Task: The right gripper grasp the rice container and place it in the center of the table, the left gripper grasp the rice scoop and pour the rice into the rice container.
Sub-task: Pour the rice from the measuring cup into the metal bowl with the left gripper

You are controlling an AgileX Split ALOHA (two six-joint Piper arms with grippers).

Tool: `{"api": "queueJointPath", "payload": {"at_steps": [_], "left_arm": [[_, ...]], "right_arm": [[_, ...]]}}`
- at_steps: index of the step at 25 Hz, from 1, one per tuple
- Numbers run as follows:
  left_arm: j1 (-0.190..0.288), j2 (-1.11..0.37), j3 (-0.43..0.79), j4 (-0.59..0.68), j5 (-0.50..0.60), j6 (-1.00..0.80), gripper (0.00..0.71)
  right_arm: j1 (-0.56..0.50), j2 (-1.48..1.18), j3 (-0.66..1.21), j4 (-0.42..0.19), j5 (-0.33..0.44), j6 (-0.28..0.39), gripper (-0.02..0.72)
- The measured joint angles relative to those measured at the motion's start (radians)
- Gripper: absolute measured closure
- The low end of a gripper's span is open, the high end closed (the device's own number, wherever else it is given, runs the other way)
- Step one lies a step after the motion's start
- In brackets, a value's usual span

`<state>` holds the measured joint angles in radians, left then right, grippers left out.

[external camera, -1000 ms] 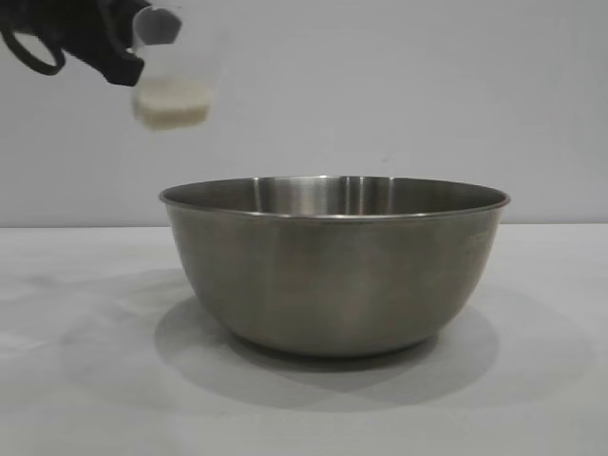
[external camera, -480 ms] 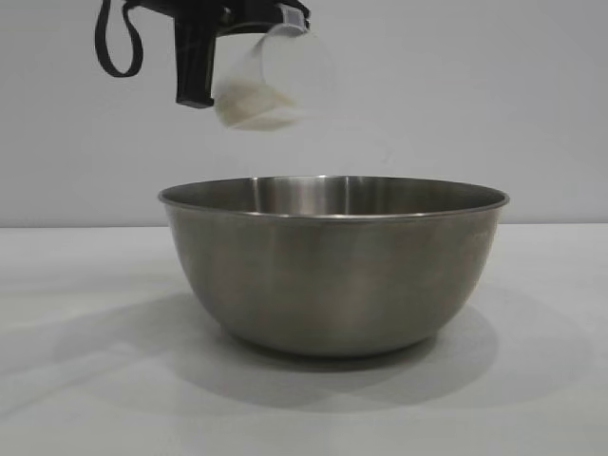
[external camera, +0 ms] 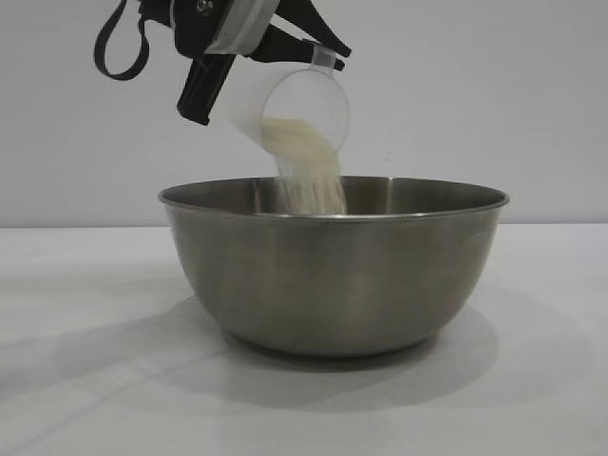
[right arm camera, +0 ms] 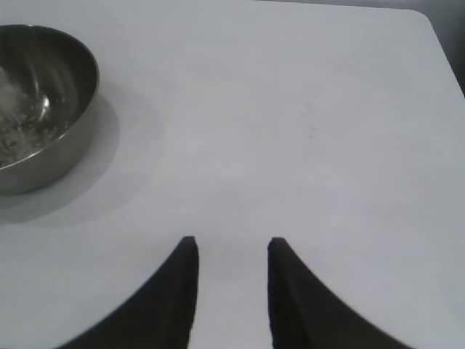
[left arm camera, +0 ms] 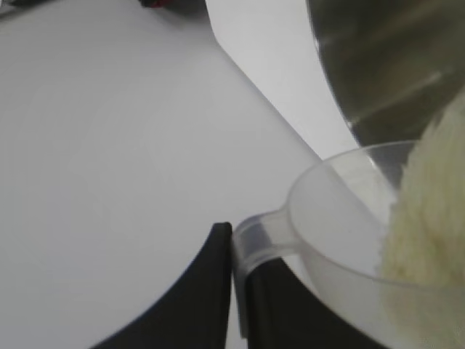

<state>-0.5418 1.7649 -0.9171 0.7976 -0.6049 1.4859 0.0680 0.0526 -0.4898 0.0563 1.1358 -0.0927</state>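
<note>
The rice container (external camera: 332, 271), a big brushed-steel bowl, stands upright on the white table (external camera: 85, 380) and serves as the landmark here. Above its rim, toward the side nearer the left arm, the left hand (external camera: 249, 43) hangs in the air, clamped fully shut on the handle of the rice scoop (external camera: 294, 106). In the left wrist view the 2 black fingers (left arm camera: 207, 291) pinch the clear handle tab between them, with the scoop's (left arm camera: 341, 218) round mouth opening toward the bowl's inner wall (left arm camera: 378, 65).

The scoop is tipped steeply, mouth down and facing the bowl. The rice (external camera: 306, 166) runs out of it in 1 pale stream, from the lip of the scoop down past the rim and into the container. Some rice (left arm camera: 429, 211) is heaped at the scoop's mouth.

In the right wrist view the container (right arm camera: 62, 145) shows grains lying on its bottom and a blur of falling rice above them. The right hand (right arm camera: 232, 251) sits well apart from the container, high over bare table, its 2 fingers parted with a clear gap and nothing between them.
</note>
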Motion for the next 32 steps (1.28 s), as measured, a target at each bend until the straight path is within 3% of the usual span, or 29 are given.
{"api": "queueJointPath", "payload": {"at_steps": [12,21,25,30,32], "left_arm": [[-0.002,0.0,-0.064,0.271,0.115,0.017,0.71],[-0.027,0.0,-0.075,0.316,0.132,-0.003,0.71],[-0.029,0.0,-0.075,0.142,0.109,-0.263,0.71],[-0.027,0.0,-0.075,-0.359,0.07,-0.837,0.71],[-0.007,-0.002,-0.072,-0.484,0.062,-1.078,0.71]], "right_arm": [[0.0,0.0,0.0,0.0,0.0,0.0,0.472],[0.0,0.0,0.0,0.0,0.0,0.0,0.472],[0.0,0.0,0.0,0.0,0.0,0.0,0.472],[0.0,0.0,0.0,0.001,0.0,0.0,0.472],[0.0,0.0,0.0,0.001,0.0,0.0,0.472]]}}
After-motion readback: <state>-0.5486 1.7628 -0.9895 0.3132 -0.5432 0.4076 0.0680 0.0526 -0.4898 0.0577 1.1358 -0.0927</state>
